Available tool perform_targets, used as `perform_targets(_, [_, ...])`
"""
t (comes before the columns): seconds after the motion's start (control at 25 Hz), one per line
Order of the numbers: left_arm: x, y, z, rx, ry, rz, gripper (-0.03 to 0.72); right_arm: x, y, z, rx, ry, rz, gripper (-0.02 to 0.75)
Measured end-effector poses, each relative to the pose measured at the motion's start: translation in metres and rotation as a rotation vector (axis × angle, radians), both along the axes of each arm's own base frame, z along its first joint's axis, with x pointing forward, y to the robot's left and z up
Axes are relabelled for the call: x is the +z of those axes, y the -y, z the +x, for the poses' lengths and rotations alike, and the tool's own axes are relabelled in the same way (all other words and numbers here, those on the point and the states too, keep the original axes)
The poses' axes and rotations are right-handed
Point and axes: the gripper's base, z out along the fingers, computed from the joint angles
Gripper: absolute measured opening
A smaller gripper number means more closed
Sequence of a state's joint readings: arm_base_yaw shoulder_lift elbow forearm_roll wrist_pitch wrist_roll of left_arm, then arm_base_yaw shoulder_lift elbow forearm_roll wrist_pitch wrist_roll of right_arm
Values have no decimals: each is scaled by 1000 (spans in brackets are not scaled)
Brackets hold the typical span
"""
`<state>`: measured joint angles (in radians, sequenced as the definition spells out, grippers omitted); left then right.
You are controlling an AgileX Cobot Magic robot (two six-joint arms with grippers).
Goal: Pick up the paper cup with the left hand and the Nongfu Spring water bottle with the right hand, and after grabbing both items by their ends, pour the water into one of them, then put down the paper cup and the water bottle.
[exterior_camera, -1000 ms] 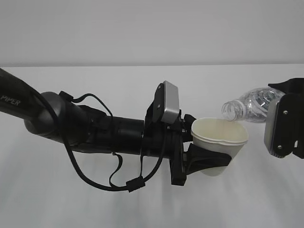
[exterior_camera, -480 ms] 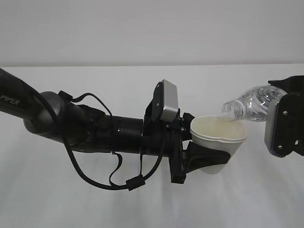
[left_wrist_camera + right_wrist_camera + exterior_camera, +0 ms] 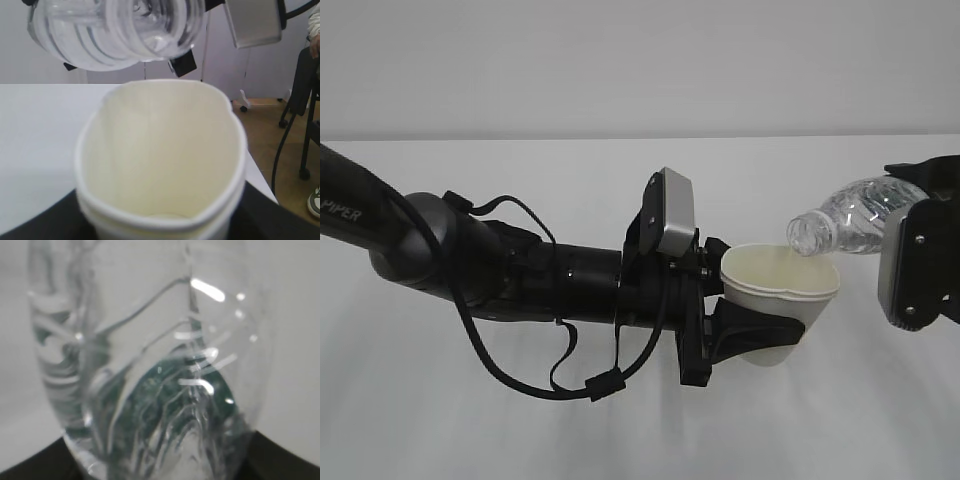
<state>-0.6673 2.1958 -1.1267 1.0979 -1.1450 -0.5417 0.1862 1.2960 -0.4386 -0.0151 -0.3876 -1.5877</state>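
At centre frame the left tool [image 3: 745,330] is clenched around the paper cup [image 3: 780,300], held clear of the white worktop [image 3: 440,400]. At the right edge the right tool [image 3: 920,260] grips the Nongfu Spring water bottle [image 3: 845,215] by its base, tilted with its open neck over the cup's rim. Both pickups look done and pouring seems underway, though no stream is visible; setting both down remains.

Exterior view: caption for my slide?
Left gripper holds paper cup under the tilted, capless water bottle gripped by right gripper.
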Motion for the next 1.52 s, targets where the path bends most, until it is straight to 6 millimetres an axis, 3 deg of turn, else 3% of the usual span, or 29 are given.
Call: perform_targets(1.52, [-1,0,-1,-13,5,7,399,0,1,0,-4,8,-24,396])
